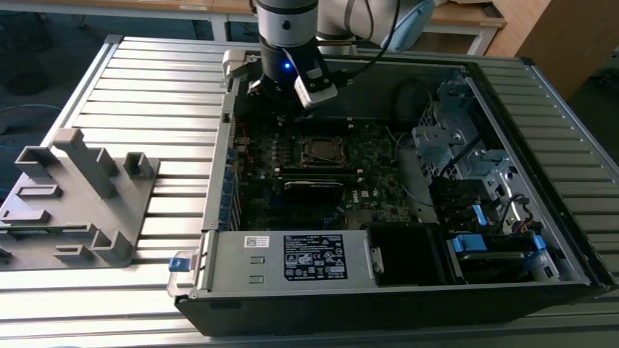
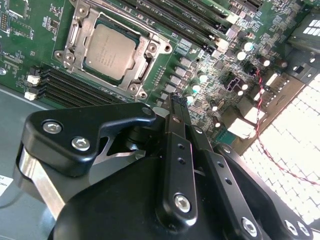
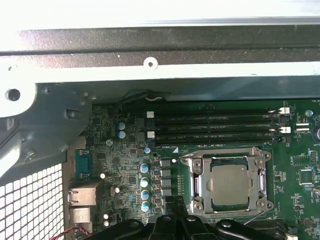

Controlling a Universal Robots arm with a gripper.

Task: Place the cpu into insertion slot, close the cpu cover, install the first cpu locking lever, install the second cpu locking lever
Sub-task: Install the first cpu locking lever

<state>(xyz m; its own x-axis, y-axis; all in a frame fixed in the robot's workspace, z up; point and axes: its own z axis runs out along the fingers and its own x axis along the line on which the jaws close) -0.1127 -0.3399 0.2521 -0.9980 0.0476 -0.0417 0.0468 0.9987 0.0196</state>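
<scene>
My claw point(image 2: 179, 102) is clenched, empty, hovering just beside the insertion slot point(image 1: 317, 150). The cpu point(image 2: 109, 50) sits in it w/ the cpu cover point(image 2: 147, 61) down over it, so steps 1-2 look done. Can't tell if the locking levers are latched.

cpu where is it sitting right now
In the first wrist view the cpu sits in the insertion slot on the green motherboard, beside the long black memory slots and just ahead of the gripper.
</scene>
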